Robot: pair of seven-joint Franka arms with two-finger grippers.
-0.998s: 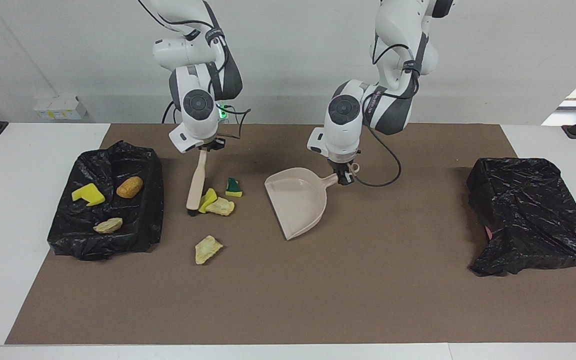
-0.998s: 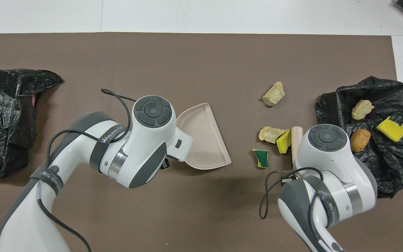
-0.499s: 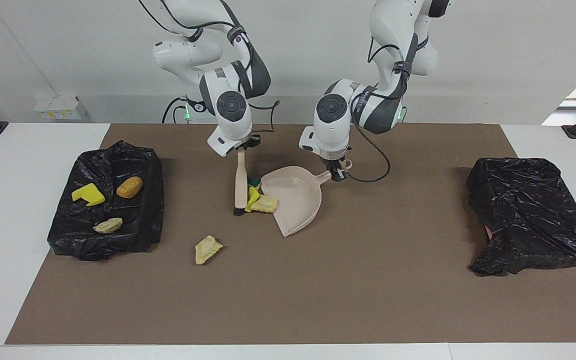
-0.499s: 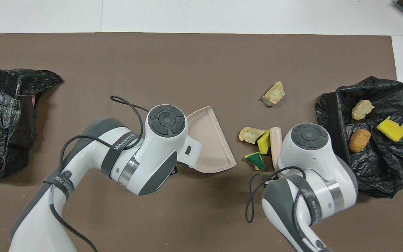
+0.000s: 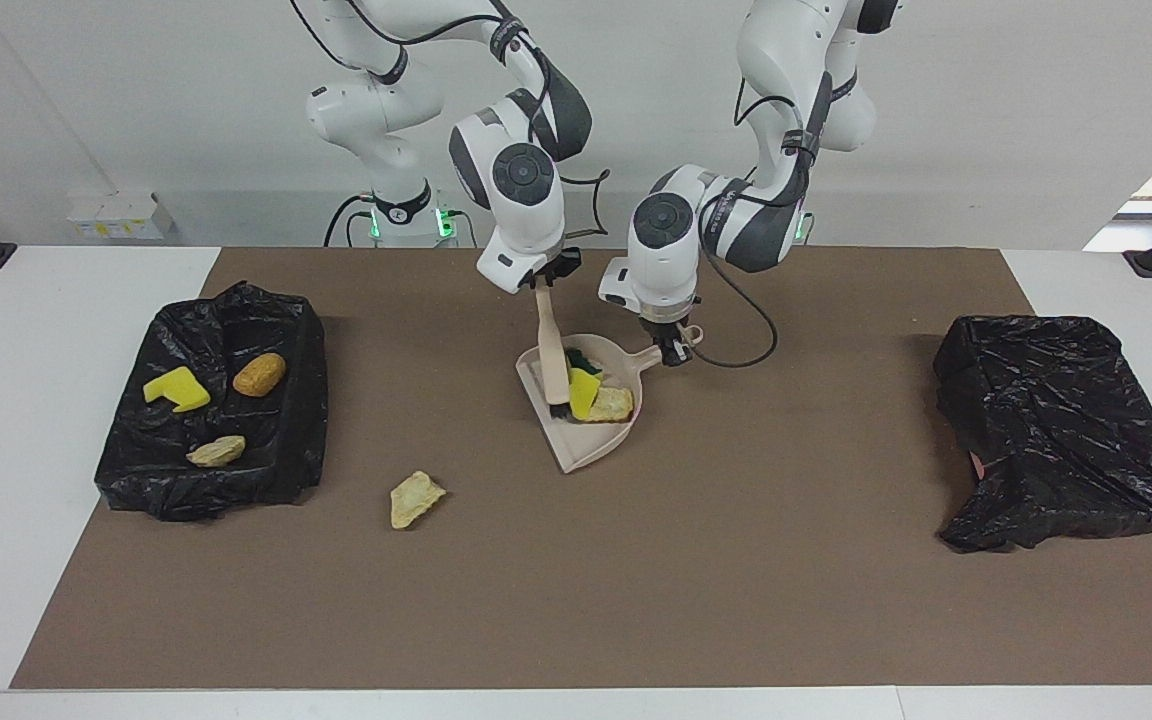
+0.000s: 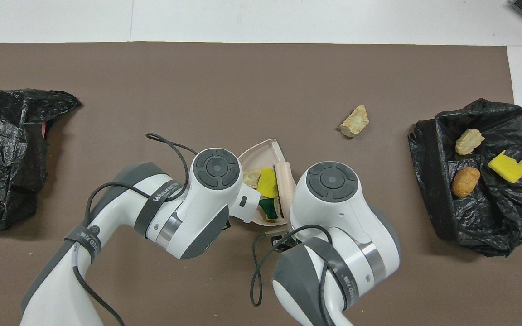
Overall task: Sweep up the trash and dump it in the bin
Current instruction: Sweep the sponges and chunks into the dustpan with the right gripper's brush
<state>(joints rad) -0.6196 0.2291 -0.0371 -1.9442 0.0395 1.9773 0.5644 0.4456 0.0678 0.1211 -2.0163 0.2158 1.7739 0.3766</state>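
Observation:
My right gripper [image 5: 546,284] is shut on the beige-handled brush [image 5: 552,345], whose black bristles rest inside the beige dustpan [image 5: 586,450]. My left gripper [image 5: 676,350] is shut on the dustpan's handle. In the pan lie a yellow sponge bit [image 5: 583,393], a beige lump [image 5: 613,403] and the green-topped sponge [image 5: 586,361]. They also show in the overhead view: yellow bit [image 6: 267,182], lump [image 6: 252,176], green-topped sponge [image 6: 268,209], brush [image 6: 283,181], pan [image 6: 261,151]. One beige lump [image 5: 416,498] [image 6: 354,121] lies loose on the mat. Both grippers are hidden under the wrists in the overhead view.
A black-bagged bin [image 5: 286,440] [image 6: 428,181] at the right arm's end holds a yellow sponge bit [image 5: 176,390], a bread-like piece [image 5: 259,373] and a beige lump [image 5: 216,451]. A second black-bagged bin [image 5: 1056,430] [image 6: 2,149] stands at the left arm's end. A brown mat [image 5: 736,580] covers the table.
The right gripper swept the brush toward the left arm's end, pushing three scraps into the dustpan. The left gripper shifted the pan slightly toward them. The loose lump has not moved.

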